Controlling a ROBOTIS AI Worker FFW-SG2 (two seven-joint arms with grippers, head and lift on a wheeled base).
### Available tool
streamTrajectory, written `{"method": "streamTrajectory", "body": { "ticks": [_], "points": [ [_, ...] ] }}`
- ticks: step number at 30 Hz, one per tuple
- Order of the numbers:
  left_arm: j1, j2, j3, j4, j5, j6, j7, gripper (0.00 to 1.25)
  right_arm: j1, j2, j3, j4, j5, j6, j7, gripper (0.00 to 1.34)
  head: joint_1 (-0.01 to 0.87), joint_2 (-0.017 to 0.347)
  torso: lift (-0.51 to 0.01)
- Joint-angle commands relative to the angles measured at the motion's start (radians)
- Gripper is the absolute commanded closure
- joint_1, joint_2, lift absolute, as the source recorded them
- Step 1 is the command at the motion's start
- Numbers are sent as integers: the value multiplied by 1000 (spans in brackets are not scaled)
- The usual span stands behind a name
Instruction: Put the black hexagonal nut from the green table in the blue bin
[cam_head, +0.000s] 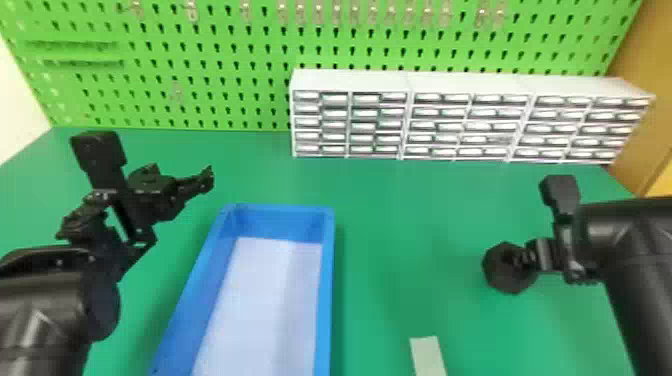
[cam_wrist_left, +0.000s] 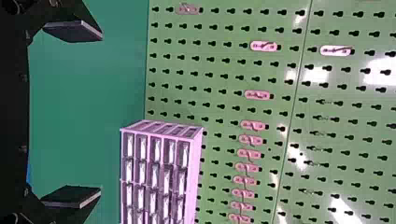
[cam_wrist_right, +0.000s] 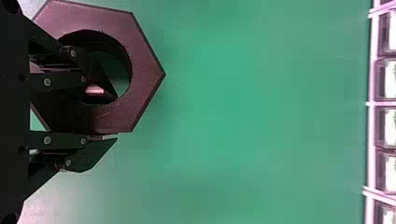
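The black hexagonal nut (cam_head: 495, 270) is at the right side of the green table (cam_head: 390, 220), held by my right gripper (cam_head: 520, 260). In the right wrist view one finger of the right gripper (cam_wrist_right: 112, 119) goes into the hole of the nut (cam_wrist_right: 147, 74) and the other presses on its outer side. The long blue bin (cam_head: 327, 280), with a pale bottom, stands left of the nut, between the two arms. My left gripper (cam_head: 192, 200) is above the table, left of the bin; in the left wrist view the left gripper (cam_wrist_left: 100, 114) has its fingers wide apart around nothing.
White drawer cabinets (cam_head: 350, 82) line the back right of the table, against a green pegboard (cam_head: 220, 65) with small hooks. A pale flat strip (cam_head: 427, 355) lies near the front edge of the view, between the bin and the right arm.
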Motion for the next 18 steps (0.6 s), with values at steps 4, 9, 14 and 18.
{"method": "streamTrajectory", "body": {
  "ticks": [4,9,14,18],
  "points": [
    [0,-1,1,0,0,0,-1,119,0,-8,22,-71,62,-24,0,1087,666,32,-100],
    [0,0,1,0,0,0,-1,119,11,0,25,-109,74,-95,0,1087,666,32,-100],
    [2,-1,1,0,0,0,-1,119,19,9,19,-129,70,-165,0,1087,666,32,-100],
    [3,-1,2,0,0,0,-1,119,30,21,-8,-135,34,-253,-3,1087,666,32,-100]
  ]
}}
